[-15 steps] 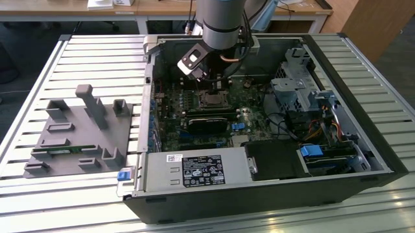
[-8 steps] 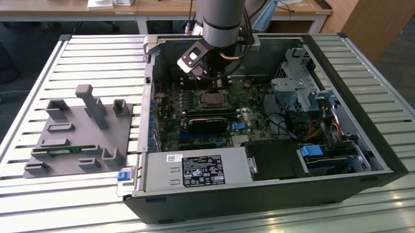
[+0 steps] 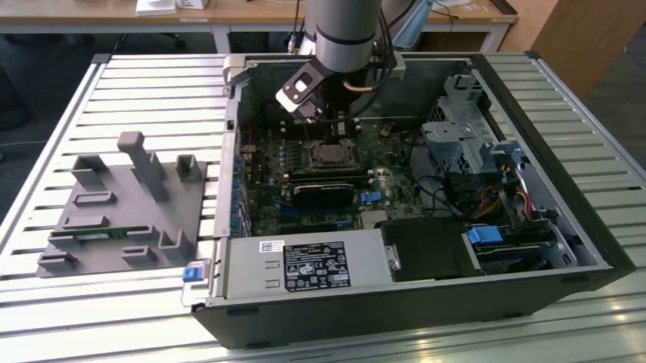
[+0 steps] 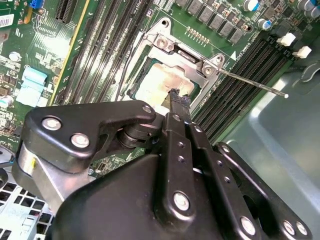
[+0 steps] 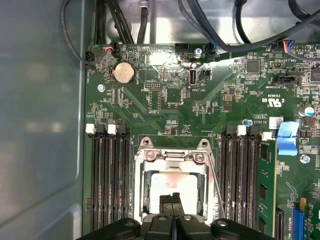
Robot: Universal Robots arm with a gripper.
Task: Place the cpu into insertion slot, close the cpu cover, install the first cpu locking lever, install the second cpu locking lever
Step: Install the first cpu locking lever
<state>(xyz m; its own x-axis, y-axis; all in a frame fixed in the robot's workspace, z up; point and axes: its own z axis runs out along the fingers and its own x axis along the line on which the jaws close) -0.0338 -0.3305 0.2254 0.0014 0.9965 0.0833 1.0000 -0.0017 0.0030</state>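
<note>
The cpu lies flat in the insertion slot on the green board, its pale face showing through the window of the cpu cover. The silvery cover lies down around the chip. One thin locking lever sticks out free to one side of the socket, also seen as a slim lever rod. My gripper is shut with nothing between its fingers. Its tips hang just over the chip's face. In the exterior view the gripper reaches down into the case above the socket.
Long black memory slots flank the socket on both sides. Cables run along the case wall. A grey case wall stands close by. A power supply sits at the case front. A grey fixture lies on the exterior view's left.
</note>
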